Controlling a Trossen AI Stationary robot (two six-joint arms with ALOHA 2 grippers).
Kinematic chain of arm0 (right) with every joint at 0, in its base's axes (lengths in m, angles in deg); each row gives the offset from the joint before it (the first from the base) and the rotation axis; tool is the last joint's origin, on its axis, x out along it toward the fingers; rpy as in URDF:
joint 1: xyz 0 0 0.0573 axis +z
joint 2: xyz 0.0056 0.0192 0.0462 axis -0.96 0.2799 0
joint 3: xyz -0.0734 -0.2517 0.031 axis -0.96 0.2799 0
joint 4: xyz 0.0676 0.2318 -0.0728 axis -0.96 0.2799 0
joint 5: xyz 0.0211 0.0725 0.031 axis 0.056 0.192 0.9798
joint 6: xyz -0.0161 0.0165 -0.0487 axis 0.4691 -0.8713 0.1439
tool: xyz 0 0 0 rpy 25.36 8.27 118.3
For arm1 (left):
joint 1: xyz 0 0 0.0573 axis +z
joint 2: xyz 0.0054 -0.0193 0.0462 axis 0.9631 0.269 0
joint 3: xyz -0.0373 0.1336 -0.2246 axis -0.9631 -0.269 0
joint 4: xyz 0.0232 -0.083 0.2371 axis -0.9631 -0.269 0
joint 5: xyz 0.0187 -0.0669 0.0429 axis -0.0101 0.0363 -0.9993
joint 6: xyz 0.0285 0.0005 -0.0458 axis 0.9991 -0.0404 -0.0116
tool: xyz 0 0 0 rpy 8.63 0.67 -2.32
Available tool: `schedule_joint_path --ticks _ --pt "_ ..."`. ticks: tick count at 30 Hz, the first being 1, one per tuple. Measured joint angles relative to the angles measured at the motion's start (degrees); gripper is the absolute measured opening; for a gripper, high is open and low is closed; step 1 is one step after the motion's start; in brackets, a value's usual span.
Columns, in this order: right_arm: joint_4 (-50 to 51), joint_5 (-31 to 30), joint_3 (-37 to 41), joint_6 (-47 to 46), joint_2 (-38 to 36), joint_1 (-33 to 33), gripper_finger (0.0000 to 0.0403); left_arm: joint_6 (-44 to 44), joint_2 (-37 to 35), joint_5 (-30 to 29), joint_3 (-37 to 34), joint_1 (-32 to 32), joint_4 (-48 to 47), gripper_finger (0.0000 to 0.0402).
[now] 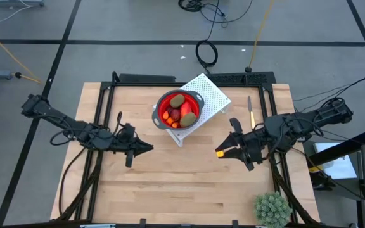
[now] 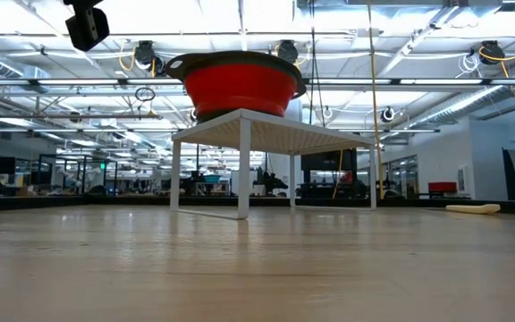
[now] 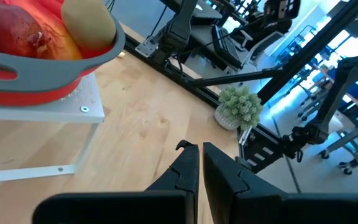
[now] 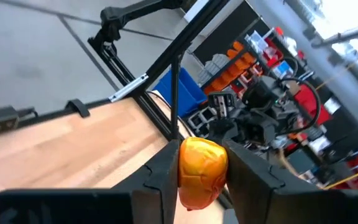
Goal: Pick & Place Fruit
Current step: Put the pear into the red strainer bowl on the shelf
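Two dark arms reach over a wooden table (image 1: pixel 189 183): the right tool (image 1: pixel 223 152) has its fingers clamped on a small orange fruit piece (image 4: pixel 201 169), held right of the red bowl (image 1: pixel 178 109). The left tool (image 1: pixel 146 148) waits left of the bowl, fingers together and empty. The bowl sits on a white perforated stand (image 1: pixel 212 95) and holds brown-green ovals (image 1: pixel 178 101) and other red and orange fruit.

Evenly bright from rows of white ceiling strip lights (image 2: pixel 266 36), glaring in the low view. Soft, faint shadows on the pale wooden tabletop (image 1: pixel 170 177). Blurred room backgrounds in both wrist views.
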State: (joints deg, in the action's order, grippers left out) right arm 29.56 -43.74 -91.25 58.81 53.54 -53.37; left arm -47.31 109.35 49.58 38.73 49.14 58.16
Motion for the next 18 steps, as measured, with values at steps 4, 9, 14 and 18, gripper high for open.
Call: schedule_joint_path --ticks 4,9,14,18 --pt "0.0 0.0 0.0 3.5 0.0 0.0 0.0107 -0.1 0.0 0.0 0.0 0.0 0.5 0.0019" --pt "0.0 -0.1 0.0 3.7 0.0 0.0 0.0104 -0.1 0.0 0.0 0.0 0.0 0.5 0.0019" --pt "0.0 -0.1 0.0 3.7 0.1 0.0 0.0105 -2.5 0.1 0.0 0.0 0.2 0.8 0.0019" --pt "-1.0 -0.1 0.0 2.3 1.0 0.0 0.0105 -3.1 0.3 -0.1 0.0 0.2 4.3 0.0025"
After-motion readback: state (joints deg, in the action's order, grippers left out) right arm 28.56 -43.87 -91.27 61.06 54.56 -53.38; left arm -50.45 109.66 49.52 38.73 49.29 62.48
